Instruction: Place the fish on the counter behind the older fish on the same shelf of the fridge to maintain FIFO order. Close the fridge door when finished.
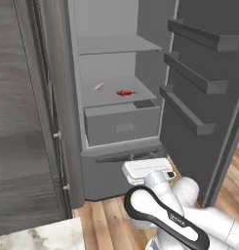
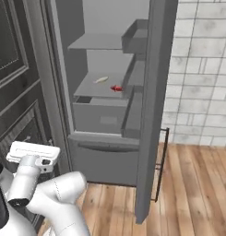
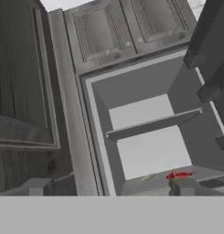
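Fridge [image 1: 111, 161] first: we see the tall dark grey appliance standing open, its light grey interior bare on the upper shelves. The fridge door [image 1: 209, 117] is swung wide to the right, three grey bin ledges stepping down its inner face. Panelled grey wood cabinets [image 1: 23, 122] flank the fridge on the left, and a corner of the marble counter [image 1: 43, 237] shows at the bottom of the left base view. The shelf [image 1: 116, 95] sits directly over the grey drawer [image 1: 123, 124]. On it lie both fish — the pale tan fish [image 1: 98, 86] toward the back left, the red-orange older fish [image 1: 125, 92] nearer the front and to its right, the two apart. The gripper [image 3: 111, 187] hangs back from the fridge, jaws spread wide and holding nothing.
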{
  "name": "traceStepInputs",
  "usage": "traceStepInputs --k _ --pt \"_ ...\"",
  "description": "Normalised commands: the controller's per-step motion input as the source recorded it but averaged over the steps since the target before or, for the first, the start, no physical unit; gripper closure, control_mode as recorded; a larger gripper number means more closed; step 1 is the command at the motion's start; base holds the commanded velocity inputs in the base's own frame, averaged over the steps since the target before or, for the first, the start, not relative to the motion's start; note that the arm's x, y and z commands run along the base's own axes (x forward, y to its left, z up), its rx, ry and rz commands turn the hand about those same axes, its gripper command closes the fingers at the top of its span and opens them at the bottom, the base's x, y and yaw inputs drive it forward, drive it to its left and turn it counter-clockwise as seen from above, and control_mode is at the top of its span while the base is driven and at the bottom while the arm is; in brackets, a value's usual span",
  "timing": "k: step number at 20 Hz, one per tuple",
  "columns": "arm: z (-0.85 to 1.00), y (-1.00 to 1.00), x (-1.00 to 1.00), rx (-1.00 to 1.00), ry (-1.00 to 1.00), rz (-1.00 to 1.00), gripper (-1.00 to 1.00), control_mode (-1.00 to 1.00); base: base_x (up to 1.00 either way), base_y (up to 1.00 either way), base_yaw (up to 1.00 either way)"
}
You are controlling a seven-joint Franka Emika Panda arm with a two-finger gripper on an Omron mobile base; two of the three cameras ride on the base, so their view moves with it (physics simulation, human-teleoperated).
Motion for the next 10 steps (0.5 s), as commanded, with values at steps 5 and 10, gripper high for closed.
traceStepInputs --k 5,10 --pt "0.0 0.0 0.0 0.0 0.0 0.0 -1.0 1.0 -0.97 -0.88 -0.13" --pt "0.0 0.0 0.0 0.0 0.0 0.0 -1.0 1.0 -0.49 -1.0 -0.02"
